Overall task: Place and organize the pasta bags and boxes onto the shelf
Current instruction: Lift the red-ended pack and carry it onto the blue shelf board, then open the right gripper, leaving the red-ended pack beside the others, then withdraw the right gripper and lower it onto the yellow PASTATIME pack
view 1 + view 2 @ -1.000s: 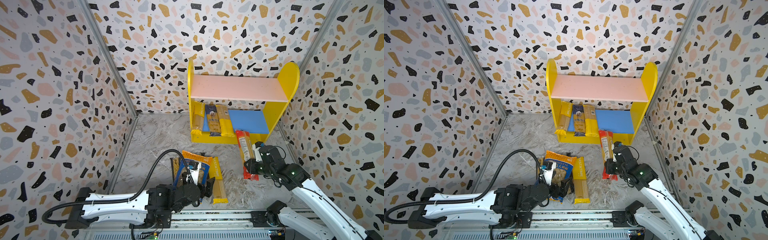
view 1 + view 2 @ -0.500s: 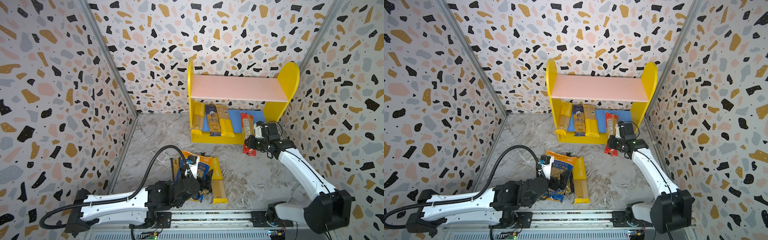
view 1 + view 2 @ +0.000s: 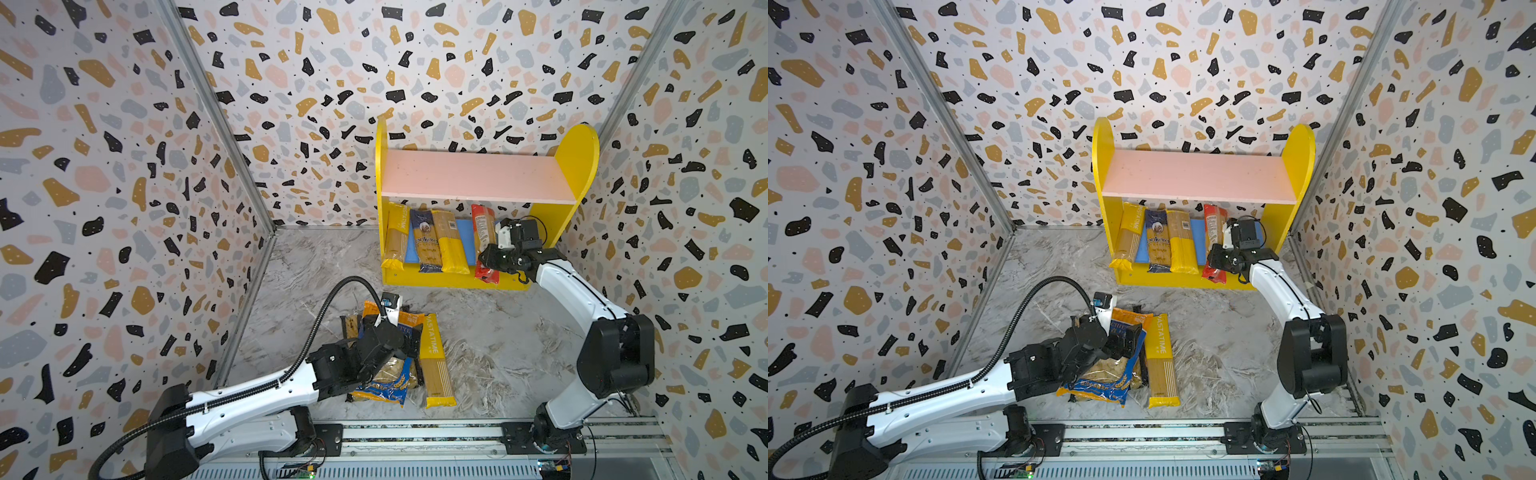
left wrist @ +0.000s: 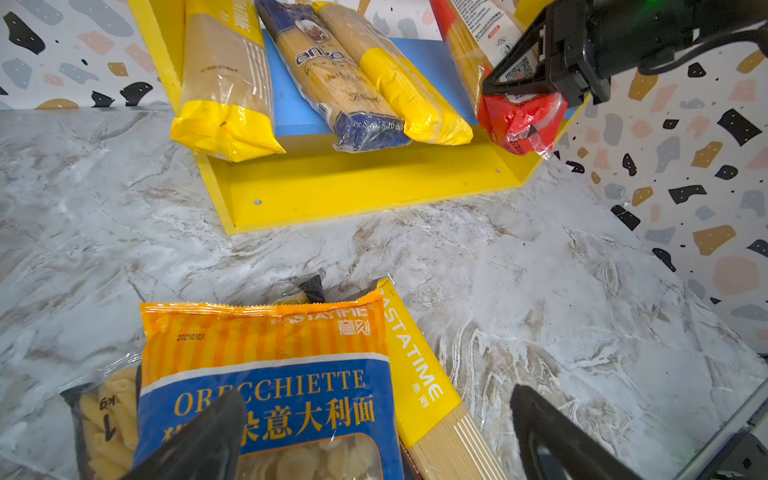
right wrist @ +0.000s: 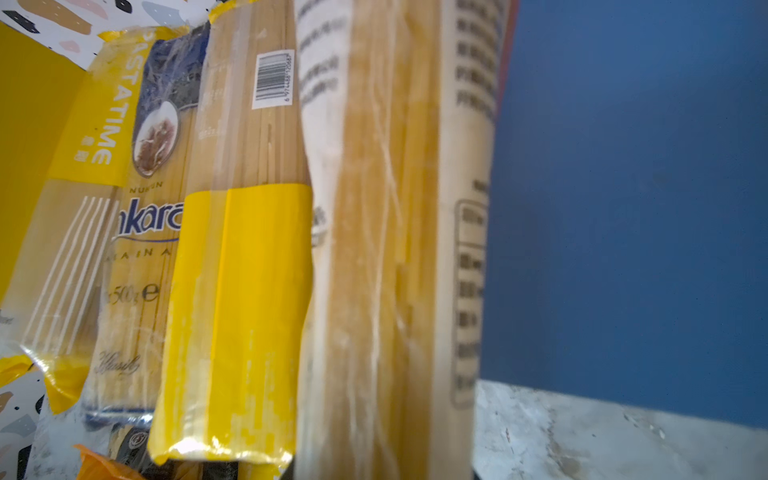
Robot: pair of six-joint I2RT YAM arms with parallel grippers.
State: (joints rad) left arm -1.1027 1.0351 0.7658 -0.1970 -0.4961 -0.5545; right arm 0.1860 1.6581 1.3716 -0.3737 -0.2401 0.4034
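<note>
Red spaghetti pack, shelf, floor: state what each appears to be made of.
The red spaghetti pack: thin glossy plastic film; it crinkles, catches glare, and a clear part shows strands.
The shelf: painted rigid board, probably wood or fibreboard, matte; flat panels with small holes.
The floor: marble-patterned surface, faint sheen; whether stone or printed sheet cannot be told.

arms (image 3: 249, 395): white links | joints (image 3: 615, 357): black | left hose (image 3: 328, 307): black, corrugated

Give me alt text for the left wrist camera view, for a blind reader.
The right gripper holds a red spaghetti pack at the shelf, beside three spaghetti packs on its blue board. Nearer, the open left gripper hangs above an orecchiette bag on the marble floor.
</note>
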